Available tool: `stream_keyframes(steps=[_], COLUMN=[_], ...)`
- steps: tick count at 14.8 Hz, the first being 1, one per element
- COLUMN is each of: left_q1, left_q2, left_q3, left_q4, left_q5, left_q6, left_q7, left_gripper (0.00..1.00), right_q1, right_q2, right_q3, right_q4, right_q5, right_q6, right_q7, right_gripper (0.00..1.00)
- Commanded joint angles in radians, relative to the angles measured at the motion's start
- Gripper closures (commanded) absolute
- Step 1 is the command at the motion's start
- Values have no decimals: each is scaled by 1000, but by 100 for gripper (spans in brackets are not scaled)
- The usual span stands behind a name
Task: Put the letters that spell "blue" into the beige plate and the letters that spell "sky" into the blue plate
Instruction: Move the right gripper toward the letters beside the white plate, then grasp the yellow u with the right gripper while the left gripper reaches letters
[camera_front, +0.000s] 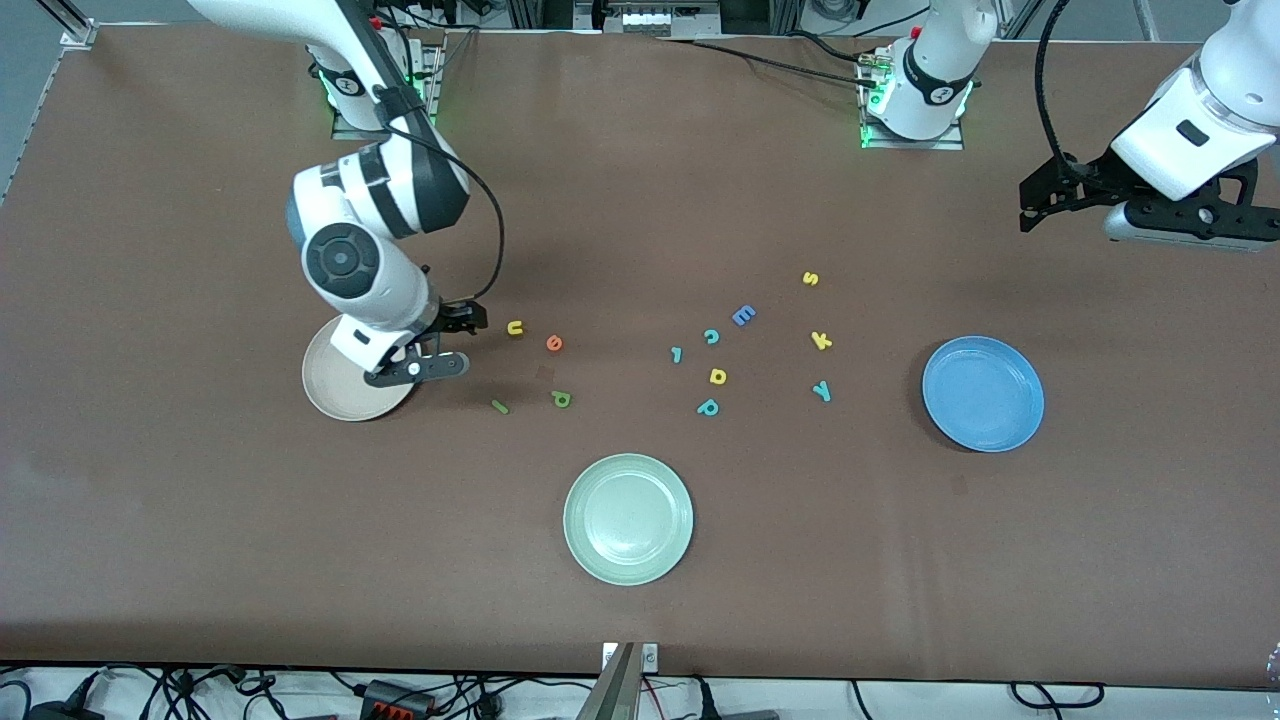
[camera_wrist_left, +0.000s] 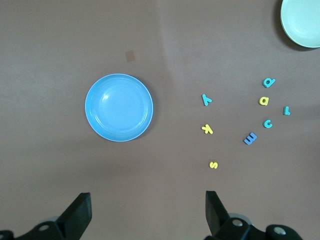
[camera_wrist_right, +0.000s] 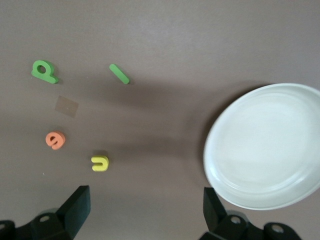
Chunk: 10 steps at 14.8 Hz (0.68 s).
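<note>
The beige plate (camera_front: 340, 395) lies at the right arm's end, and my right gripper (camera_front: 455, 342) hangs open and empty beside its rim (camera_wrist_right: 265, 145). Close by lie the yellow u (camera_front: 515, 328), orange e (camera_front: 554, 344), green l (camera_front: 499, 406) and green b (camera_front: 561, 399); the right wrist view shows the u (camera_wrist_right: 100, 163) and e (camera_wrist_right: 55, 140). The blue plate (camera_front: 983, 393) sits toward the left arm's end, with the yellow s (camera_front: 811, 279), yellow k (camera_front: 821, 341) and teal y (camera_front: 822, 391) beside it. My left gripper (camera_wrist_left: 147, 215) is open and empty, high over that end.
Between the two groups lie a blue m (camera_front: 743, 316), a teal c (camera_front: 711, 336), a yellow d (camera_front: 717, 376), a teal p (camera_front: 708, 407) and one more small teal letter (camera_front: 677, 354). A pale green plate (camera_front: 628, 518) sits nearer the front camera.
</note>
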Motion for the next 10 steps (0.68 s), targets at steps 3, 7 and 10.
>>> stream_keyframes(steps=[3, 7, 10], left_q1=[0, -2, -5], left_q2=[19, 96, 153], left_q3=[-6, -16, -27], left_q4=[32, 38, 38], left_q5=[2, -46, -51], left_q6=[-58, -54, 18], left_q7=[5, 1, 1], left_gripper=[0, 0, 0], right_q1=[53, 96, 123], right_q2=[12, 92, 135], right_q3=[-3, 0, 0], right_q4=[-111, -129, -126], right_q5=[39, 40, 72], right_q6=[161, 286, 336], right_q7=[87, 139, 170], right_gripper=[0, 0, 0])
